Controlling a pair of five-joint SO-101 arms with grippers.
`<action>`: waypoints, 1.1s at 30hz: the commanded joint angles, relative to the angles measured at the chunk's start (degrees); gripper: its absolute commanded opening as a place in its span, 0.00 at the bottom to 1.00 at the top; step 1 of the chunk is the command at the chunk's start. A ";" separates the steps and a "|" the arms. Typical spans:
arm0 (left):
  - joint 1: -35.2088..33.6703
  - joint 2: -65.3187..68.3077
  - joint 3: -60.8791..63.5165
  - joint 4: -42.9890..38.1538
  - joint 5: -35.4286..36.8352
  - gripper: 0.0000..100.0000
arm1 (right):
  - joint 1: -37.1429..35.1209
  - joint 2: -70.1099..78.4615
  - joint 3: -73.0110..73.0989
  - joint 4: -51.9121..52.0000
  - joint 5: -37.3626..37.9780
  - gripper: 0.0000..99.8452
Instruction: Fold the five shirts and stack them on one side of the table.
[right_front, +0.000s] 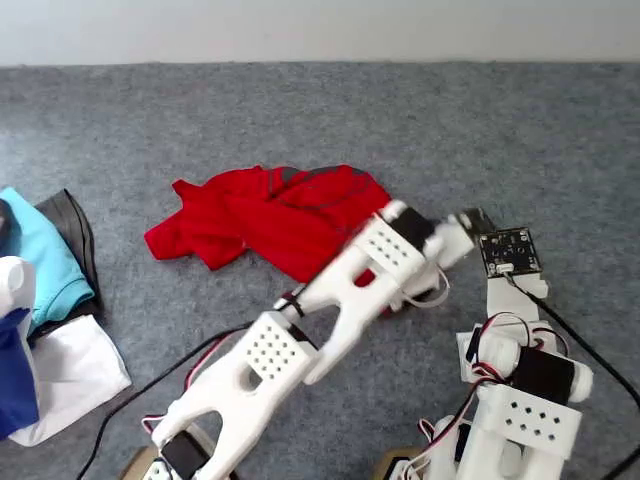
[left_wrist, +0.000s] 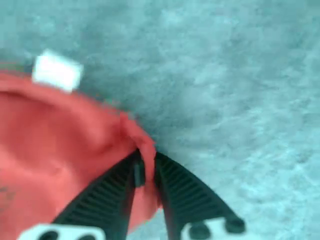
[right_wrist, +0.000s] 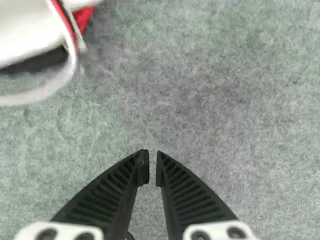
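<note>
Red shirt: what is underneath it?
The grey table shows around the red shirt, so it likely lies on that. Anything beneath the cloth is covered.

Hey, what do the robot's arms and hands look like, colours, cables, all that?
The left arm and right arm are white plastic shells with grids of small round holes, black motors at the joints, and red, black and white cables. A dark circuit board is mounted at the right wrist. The left hand and right hand each have two black, ribbed, tapering fingers.
</note>
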 joint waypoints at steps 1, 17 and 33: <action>-0.26 -11.34 1.27 0.70 -0.79 0.01 | 0.48 0.13 -0.35 -0.40 0.62 0.04; -19.96 -65.76 26.42 0.62 -2.37 0.01 | 0.13 0.13 -0.44 -0.92 0.70 0.04; -44.22 -104.35 50.77 0.62 -12.84 0.01 | -25.98 0.84 -7.56 -1.45 0.44 0.04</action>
